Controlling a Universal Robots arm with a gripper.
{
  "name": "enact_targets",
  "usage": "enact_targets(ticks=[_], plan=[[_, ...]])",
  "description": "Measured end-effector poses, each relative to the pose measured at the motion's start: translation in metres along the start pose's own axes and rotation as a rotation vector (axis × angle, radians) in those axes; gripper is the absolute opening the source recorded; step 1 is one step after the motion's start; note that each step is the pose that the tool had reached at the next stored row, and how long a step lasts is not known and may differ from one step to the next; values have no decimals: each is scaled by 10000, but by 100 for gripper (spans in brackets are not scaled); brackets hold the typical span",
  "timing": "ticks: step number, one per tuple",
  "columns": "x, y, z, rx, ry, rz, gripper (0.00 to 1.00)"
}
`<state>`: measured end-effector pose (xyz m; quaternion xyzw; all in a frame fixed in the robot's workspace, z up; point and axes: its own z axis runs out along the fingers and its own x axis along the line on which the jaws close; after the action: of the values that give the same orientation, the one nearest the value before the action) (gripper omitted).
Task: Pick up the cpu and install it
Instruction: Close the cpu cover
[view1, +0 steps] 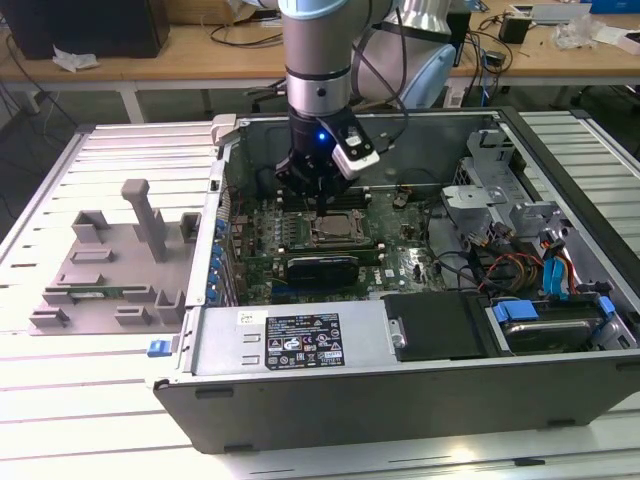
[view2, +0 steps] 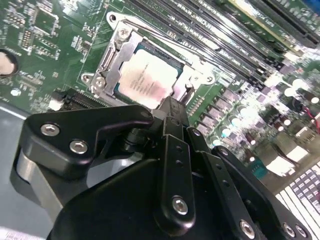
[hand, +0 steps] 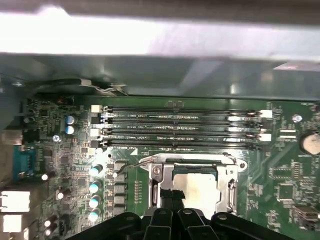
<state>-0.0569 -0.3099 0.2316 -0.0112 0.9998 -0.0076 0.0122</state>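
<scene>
The cpu is a flat silver square lying inside the metal-rimmed socket on the green motherboard. It also shows in the first wrist view as a pale square and in the exterior view. My gripper hangs inside the open computer case, just above the socket's edge. In the second wrist view its black fingertips are pressed together over the rim of the cpu, with nothing between them. The fingertips cover one side of the cpu in the first wrist view.
Several long memory slots run beside the socket. The case wall stands behind the arm. The power supply is at the front, and drive bays with cables are at the exterior view's right. A grey fixture tray lies outside the case on the left.
</scene>
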Motion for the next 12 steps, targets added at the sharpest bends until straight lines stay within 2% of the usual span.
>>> enact_targets(ticks=[2, 5, 10, 12], plan=[[-1, -1, -38, 1, -2, 0, 11], [-1, -1, -41, 0, -4, 1, 11], [-90, -3, -40, 3, -3, 0, 11], [-92, -3, -54, 0, -4, 1, 11]])
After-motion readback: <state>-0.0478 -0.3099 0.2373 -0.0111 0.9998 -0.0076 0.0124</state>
